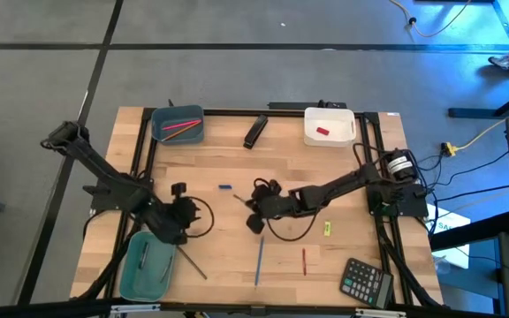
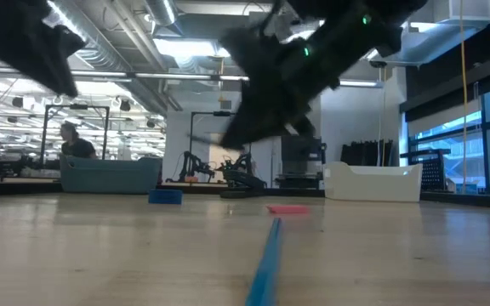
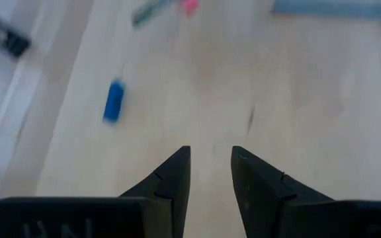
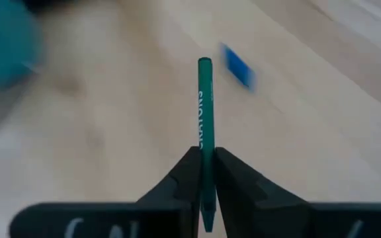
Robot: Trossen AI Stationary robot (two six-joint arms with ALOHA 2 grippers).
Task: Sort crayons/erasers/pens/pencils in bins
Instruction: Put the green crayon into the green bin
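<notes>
Right gripper [image 4: 206, 173]: fingers clamped on green crayon [image 4: 206, 119]
Left gripper [image 3: 210, 175]: fingers narrowly apart, empty, beside teal bin [image 1: 145, 266]

A crayon [image 4: 206, 132] sits clamped between the right gripper's [image 4: 206, 173] fingers, jutting out ahead of the tips. Beyond it on the table [image 4: 111, 132] lies a small block [image 4: 238, 66], possibly an eraser. Ahead of the left gripper's [image 3: 210, 173] fingertips is bare tabletop.
</notes>
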